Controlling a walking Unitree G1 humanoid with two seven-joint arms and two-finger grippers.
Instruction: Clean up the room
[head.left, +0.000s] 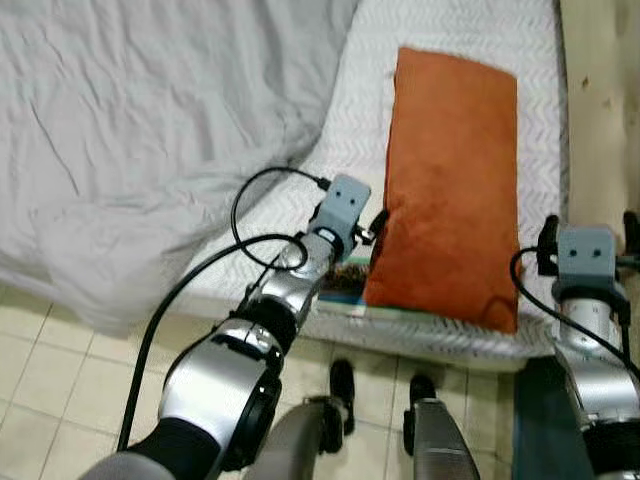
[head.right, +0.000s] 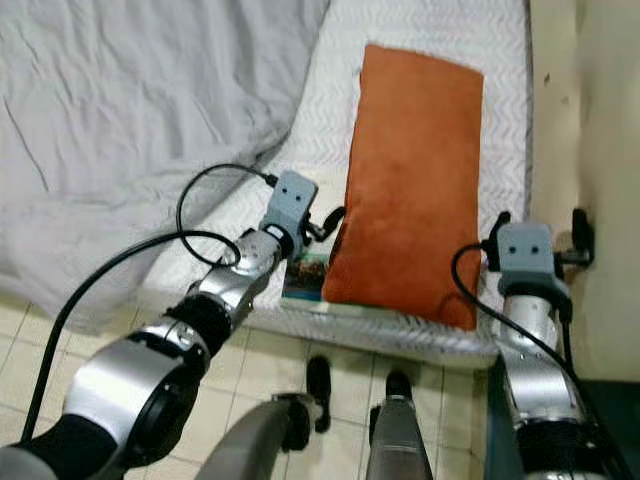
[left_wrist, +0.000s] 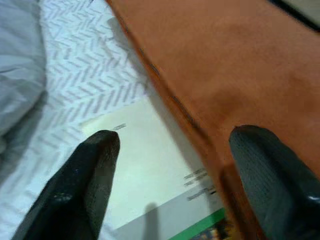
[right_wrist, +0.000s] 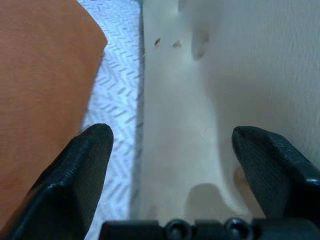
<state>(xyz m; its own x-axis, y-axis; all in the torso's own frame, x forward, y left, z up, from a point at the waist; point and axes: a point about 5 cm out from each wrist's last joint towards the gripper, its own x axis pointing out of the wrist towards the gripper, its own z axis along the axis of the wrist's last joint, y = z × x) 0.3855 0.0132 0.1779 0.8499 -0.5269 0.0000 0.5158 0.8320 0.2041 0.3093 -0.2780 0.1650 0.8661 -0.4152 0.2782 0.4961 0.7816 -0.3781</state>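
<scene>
Tiled floor (head.left: 40, 330) ran along a bed (head.left: 470, 60) whose patterned white cover was partly overlaid by a grey sheet (head.left: 130, 120).

1. Scene. An orange pillow (head.left: 455, 180) lay lengthwise on the bed. A book (left_wrist: 150, 175) lay at the bed's edge, partly tucked under the pillow's near corner.

2. Left gripper (left_wrist: 170, 170). Its fingers (left_wrist: 85, 180) were spread open, gripping nothing. One finger stood over the book's pale cover; the other stood over the pillow's edge, so the seam where pillow meets book lay between them.

3. Right gripper (right_wrist: 172, 150). Its fingers (right_wrist: 75, 175) were also open and empty. The pillow's side lay beside one finger, a cream wall (right_wrist: 240, 75) beside the other.

4. Step in hand, as judged: approaching the pillow to tidy the bed.

5. Next move, as judged: advance the left fingers onto the pillow's edge and close, keeping the book out of the grip.
</scene>
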